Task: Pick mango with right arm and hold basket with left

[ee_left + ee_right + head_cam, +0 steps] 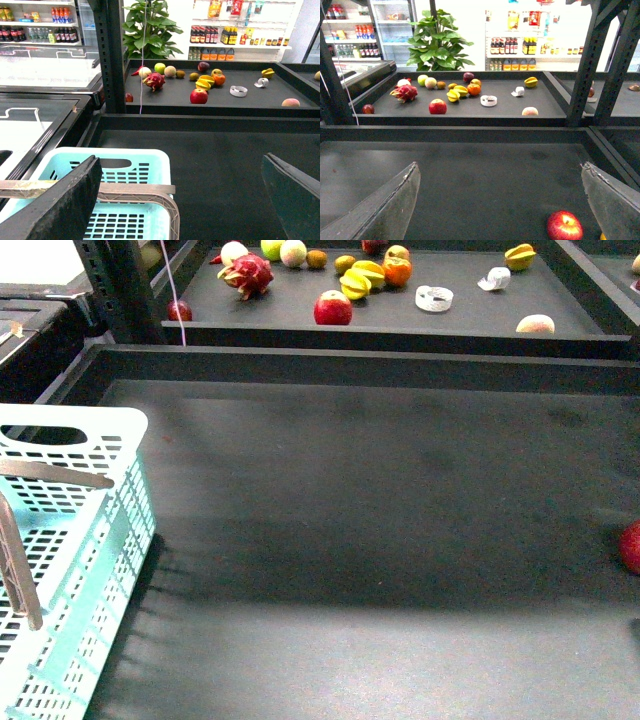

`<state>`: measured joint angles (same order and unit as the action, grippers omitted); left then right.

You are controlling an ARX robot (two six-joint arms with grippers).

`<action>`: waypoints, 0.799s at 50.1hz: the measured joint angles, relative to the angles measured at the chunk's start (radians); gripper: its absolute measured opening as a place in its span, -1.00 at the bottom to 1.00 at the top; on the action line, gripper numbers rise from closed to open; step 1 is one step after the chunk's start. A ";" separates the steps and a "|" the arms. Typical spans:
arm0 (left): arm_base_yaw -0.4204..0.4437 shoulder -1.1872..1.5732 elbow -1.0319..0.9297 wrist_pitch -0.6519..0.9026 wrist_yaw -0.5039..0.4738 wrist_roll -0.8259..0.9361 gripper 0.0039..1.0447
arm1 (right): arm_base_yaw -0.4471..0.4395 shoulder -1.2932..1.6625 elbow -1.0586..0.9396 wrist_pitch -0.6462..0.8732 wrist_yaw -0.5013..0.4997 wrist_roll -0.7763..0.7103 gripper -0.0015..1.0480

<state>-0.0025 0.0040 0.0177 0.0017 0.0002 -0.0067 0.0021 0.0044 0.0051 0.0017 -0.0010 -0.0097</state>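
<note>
The pale turquoise basket (pixel 95 530) stands at the near left of the dark tray, its grey-brown handles (pixel 20 570) folded over it. It also shows in the left wrist view (pixel 150 165), with a handle (pixel 155 189) below my open left gripper (pixel 177 200), which hovers over the basket's corner and holds nothing. My right gripper (pixel 500 200) is open and empty above the tray floor. A red apple (pixel 564 226) lies near its right finger (pixel 615 200). A yellow sliver (pixel 603 236) shows beside the apple at the picture's edge; I cannot tell whether it is the mango.
The red apple (pixel 630 545) lies at the near tray's right edge. The far tray (pixel 470 320) holds a dragon fruit (pixel 250 274), a red apple (pixel 333 308), yellow starfruits (pixel 356 285), an orange (pixel 398 271) and other fruit. A raised wall (pixel 350 365) separates the trays.
</note>
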 joint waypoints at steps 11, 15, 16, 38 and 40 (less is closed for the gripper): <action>0.000 0.000 0.000 0.000 0.000 0.000 0.89 | 0.000 0.000 0.000 0.000 0.000 0.000 0.84; 0.000 0.000 0.000 0.000 0.000 0.000 0.89 | 0.000 0.000 0.000 0.000 0.000 0.000 0.84; 0.000 0.000 0.000 0.000 0.000 0.000 0.89 | 0.000 0.000 0.000 0.000 0.000 0.000 0.84; 0.000 0.000 0.000 0.000 0.000 0.000 0.89 | 0.000 0.000 0.000 0.000 0.000 0.000 0.84; 0.000 0.000 0.000 0.000 0.000 0.000 0.89 | 0.000 0.000 0.000 0.000 0.000 0.000 0.84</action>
<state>-0.0025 0.0040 0.0177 0.0017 0.0002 -0.0067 0.0021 0.0044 0.0051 0.0017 -0.0010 -0.0097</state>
